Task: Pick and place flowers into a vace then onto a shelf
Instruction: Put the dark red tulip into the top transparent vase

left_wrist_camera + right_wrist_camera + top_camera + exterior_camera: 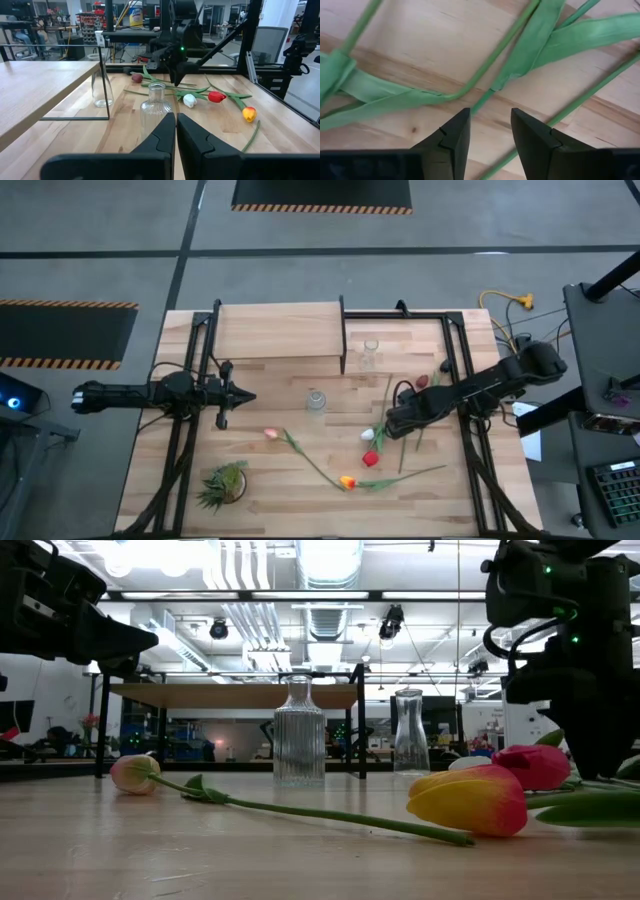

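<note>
On the planked table (300, 480), the pale wood shelf (278, 330) stands along the far edge on thin black legs. Right arm reaches in from the right side; right gripper (490, 131) hangs low over the crossing green stems (485, 75), fingers parted with one stem between them, not clamped. Left arm waits over the left side, left gripper (176, 131) pressed closed on nothing. Ribbed glass vase (316, 401) stands mid-table, empty; a second clear vase (370, 355) stands just beside the shelf. Six tulips lie flat: pink (270, 434), yellow-orange (347, 481), red (370, 459), white (368, 435), maroon (422, 382), near-black
</note>
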{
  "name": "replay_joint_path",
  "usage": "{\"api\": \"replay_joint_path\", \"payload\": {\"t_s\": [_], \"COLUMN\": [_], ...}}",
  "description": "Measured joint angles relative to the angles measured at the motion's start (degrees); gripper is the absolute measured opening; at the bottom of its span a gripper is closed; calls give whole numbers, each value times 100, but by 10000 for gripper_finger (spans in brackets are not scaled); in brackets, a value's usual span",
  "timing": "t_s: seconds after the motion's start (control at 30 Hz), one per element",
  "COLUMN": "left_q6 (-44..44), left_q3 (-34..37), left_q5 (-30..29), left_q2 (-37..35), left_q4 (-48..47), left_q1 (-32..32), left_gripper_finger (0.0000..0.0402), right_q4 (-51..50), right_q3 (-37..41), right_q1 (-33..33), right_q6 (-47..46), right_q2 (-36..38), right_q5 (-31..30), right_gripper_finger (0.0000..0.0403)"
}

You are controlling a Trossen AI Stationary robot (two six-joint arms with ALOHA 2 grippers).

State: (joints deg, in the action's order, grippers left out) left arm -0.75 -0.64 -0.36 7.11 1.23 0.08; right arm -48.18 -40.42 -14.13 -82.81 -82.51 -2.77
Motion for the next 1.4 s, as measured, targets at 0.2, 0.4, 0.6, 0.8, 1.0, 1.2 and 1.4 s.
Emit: {"api": "replay_joint_path", "payload": {"t_s": [0.2, 0.4, 0.6, 0.8, 1.0, 1.2, 1.4], "left_q6": [1, 1, 0, 1, 1, 1, 2], "left_q3": [0, 0, 0, 0, 0, 0, 0], "left_q5": [0, 0, 0, 0, 0, 0, 0], "left_q2": [-1, -1, 1, 1, 3, 1, 1], "left_q4": [0, 0, -2, -2, -2, -1, -1], "left_q1": [0, 0, 0, 0, 0, 0, 0], "left_gripper_finger": [0, 0, 0, 0, 0, 0, 0], "right_q4": [42, 220, 224, 240, 252, 279, 263], "right_q3": [4, 7, 15, 21, 20, 26, 35], "right_q1": [0, 1, 1, 0, 2, 4, 3], "right_q6": [-85, -83, -83, -77, 225, 246, 307], "right_q2": [20, -112, -268, -417, -506, -455, -423], "right_q5": [-21, -68, -76, -66, -11, 32, 77], "right_gripper_finger": [127, 129, 125, 117, 98, 64, 31]}}
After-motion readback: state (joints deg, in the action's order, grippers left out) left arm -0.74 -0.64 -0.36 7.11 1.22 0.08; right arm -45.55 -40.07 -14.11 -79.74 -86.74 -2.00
